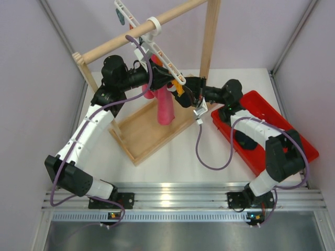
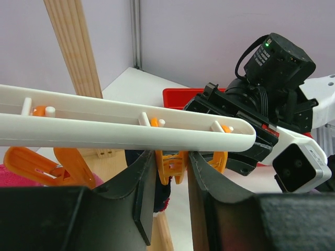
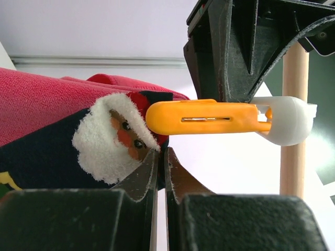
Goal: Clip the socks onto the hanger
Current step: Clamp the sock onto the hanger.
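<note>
The white hanger (image 1: 157,49) hangs by its ring hook from the wooden rail, and its bar (image 2: 125,123) crosses the left wrist view. My left gripper (image 2: 171,157) is shut on an orange clip (image 2: 170,166) under the bar's end, one finger on each side. A dark navy sock with a white-bearded Santa face (image 3: 57,157) is pinched at its edge by my right gripper (image 3: 161,151), just below the same clip (image 3: 204,117). In the top view the two grippers (image 1: 172,83) (image 1: 189,97) meet at the hanger's lower end. Another dark sock (image 1: 248,141) lies in the red tray.
A pink cloth (image 1: 165,107) hangs from a neighbouring clip beside the navy sock. The wooden rail frame has a post (image 1: 209,36) close behind the grippers and a base board (image 1: 146,133) beneath. The red tray (image 1: 293,130) is at the right.
</note>
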### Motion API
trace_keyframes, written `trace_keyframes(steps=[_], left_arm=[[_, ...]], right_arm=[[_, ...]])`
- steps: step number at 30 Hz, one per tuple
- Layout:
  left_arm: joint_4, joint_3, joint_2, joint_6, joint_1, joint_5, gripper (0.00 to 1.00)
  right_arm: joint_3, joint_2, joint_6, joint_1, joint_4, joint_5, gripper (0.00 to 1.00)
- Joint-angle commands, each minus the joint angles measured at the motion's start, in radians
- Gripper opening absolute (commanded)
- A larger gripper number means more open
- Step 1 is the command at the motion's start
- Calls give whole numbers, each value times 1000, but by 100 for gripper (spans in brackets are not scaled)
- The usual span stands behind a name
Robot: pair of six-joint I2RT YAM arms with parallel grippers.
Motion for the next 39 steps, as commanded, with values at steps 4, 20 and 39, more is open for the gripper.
trace_keyframes(steps=[4, 20, 39], left_arm=[[-237, -37, 32, 10, -26, 51, 0], [-235, -40, 27, 7, -27, 80, 0], [-226, -26, 29, -24, -27, 77, 31]], right_arm=[[29, -62, 67, -26, 61, -64, 0], [20, -77, 117, -35, 92, -104, 0], [46, -46, 179, -26, 152, -93, 0]])
